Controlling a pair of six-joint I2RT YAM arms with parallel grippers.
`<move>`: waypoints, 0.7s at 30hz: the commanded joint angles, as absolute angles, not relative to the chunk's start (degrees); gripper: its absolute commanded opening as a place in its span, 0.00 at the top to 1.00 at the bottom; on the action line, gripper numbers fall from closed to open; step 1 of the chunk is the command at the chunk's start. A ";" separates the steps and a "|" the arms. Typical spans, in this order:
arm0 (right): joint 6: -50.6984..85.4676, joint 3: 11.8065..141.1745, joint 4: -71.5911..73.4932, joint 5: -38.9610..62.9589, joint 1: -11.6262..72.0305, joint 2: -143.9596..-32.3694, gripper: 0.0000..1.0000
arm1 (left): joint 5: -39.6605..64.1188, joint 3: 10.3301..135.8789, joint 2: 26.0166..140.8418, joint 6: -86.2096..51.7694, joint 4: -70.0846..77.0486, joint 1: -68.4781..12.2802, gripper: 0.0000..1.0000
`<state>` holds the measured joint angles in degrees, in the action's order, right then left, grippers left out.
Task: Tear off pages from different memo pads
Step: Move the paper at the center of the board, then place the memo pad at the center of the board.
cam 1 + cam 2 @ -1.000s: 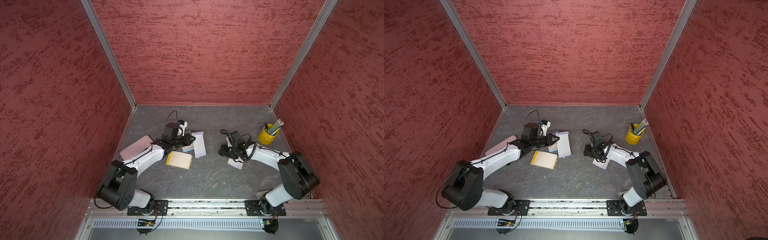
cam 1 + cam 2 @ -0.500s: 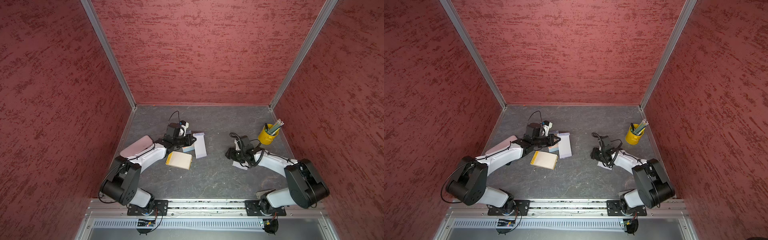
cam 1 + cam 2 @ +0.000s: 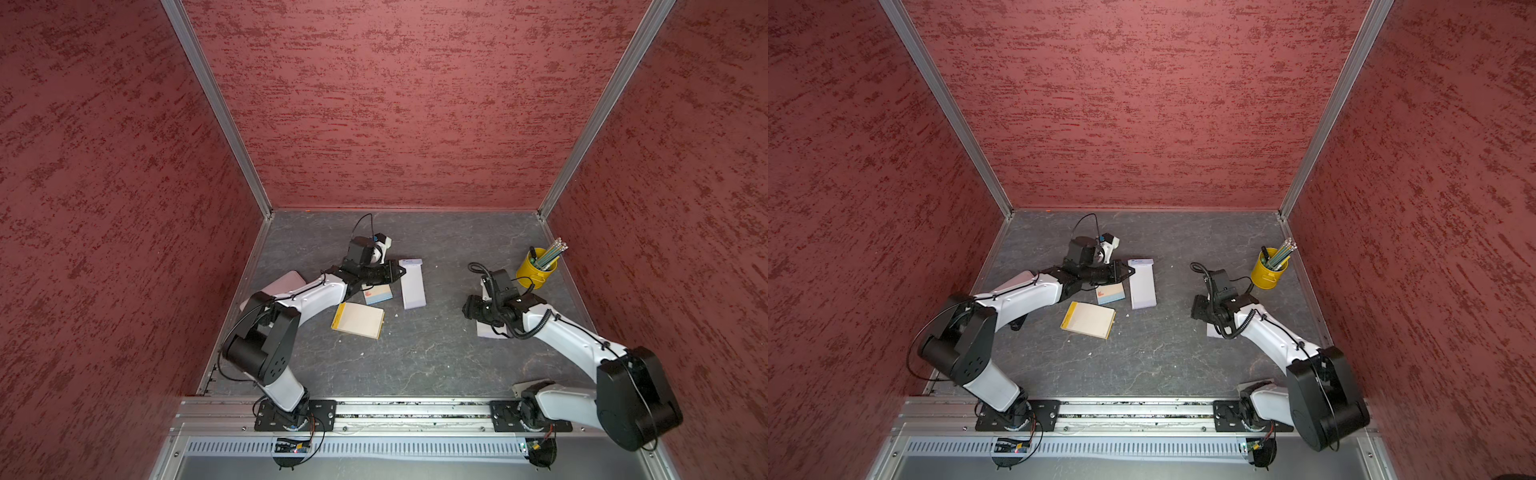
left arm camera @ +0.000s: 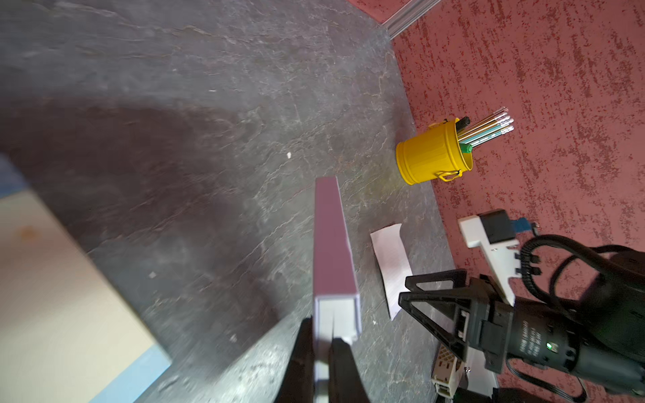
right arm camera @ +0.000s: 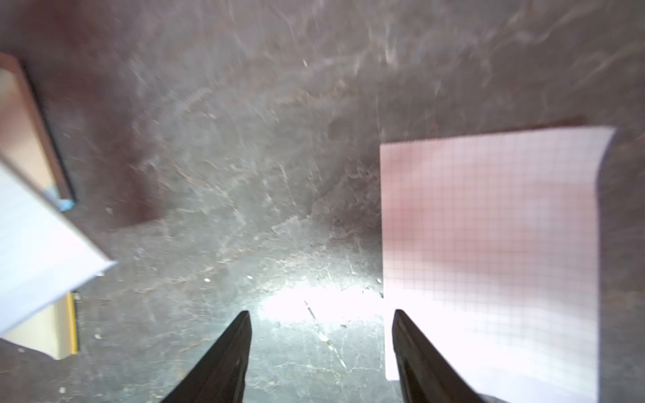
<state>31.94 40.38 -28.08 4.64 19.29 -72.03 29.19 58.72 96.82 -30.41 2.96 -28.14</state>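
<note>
- The left end effector [image 4: 321, 345] is clamped narrow on one short end of the lavender pad [image 3: 412, 286]. This pad lies about at the counter's [image 3: 436, 353] middle.
- The right end effector [image 5: 321, 313] stands half wide with nothing between its jaws. It is low over bare counter, with one fingertip at the edge of the loose lavender page [image 5: 488, 261].
- That page is a thin sheet with a fine grid and one corner slightly curled. It lies flat toward the right edge, partly under the right arm in both top views.
- The blue-bordered pad [image 3: 378, 294], with its red figure, lies just beside the lavender pad.
- The cream pad [image 3: 358, 320], with its yellow band, lies nearer the front edge.
- A yellow cup [image 3: 536, 272] of pencils stands near the far right corner.
- A pink case [image 3: 282, 282] lies by the left edge, partly hidden by the left arm.
</note>
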 commanded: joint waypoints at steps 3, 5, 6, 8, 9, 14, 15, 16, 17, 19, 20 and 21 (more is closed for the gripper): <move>31.75 43.09 -29.88 -0.04 15.92 -68.12 0.35 | 33.92 67.43 108.11 -36.16 11.66 -30.71 1.00; 31.83 42.76 -29.66 0.00 14.61 -66.82 0.35 | 34.94 71.27 113.01 -39.55 14.50 -31.47 1.00; 31.76 42.62 -29.62 -0.07 14.17 -66.26 0.35 | 35.35 73.48 115.55 -40.81 15.87 -31.91 1.00; 31.81 42.38 -29.71 -0.48 13.98 -65.45 0.35 | 35.54 77.86 120.22 -43.06 17.35 -32.70 1.00; 31.82 42.22 -29.62 -0.52 13.97 -65.15 0.35 | 35.85 80.19 122.77 -44.25 17.98 -33.08 1.00; 32.34 40.13 -28.94 0.17 13.97 -63.95 0.36 | 34.99 89.62 131.76 -45.72 14.27 -35.03 1.00; 32.43 39.62 -28.79 0.18 13.93 -63.73 0.36 | 34.23 91.09 132.48 -44.47 11.87 -35.47 1.00; 32.54 39.19 -28.66 0.21 13.93 -63.51 0.36 | 33.47 92.24 133.04 -43.12 9.71 -35.89 1.00; 32.59 38.83 -28.42 0.28 13.95 -63.33 0.36 | 32.56 93.51 133.43 -41.53 7.48 -36.27 0.98; 32.61 38.39 -27.84 0.61 13.97 -63.45 0.36 | 30.77 95.50 133.90 -38.43 3.44 -36.96 0.86; 32.63 38.25 -27.48 0.94 13.96 -63.71 0.36 | 29.74 96.52 134.02 -36.89 1.55 -37.22 0.80; 32.78 38.28 -27.05 1.38 13.97 -64.25 0.36 | 28.74 97.29 134.11 -35.46 0.07 -37.32 0.74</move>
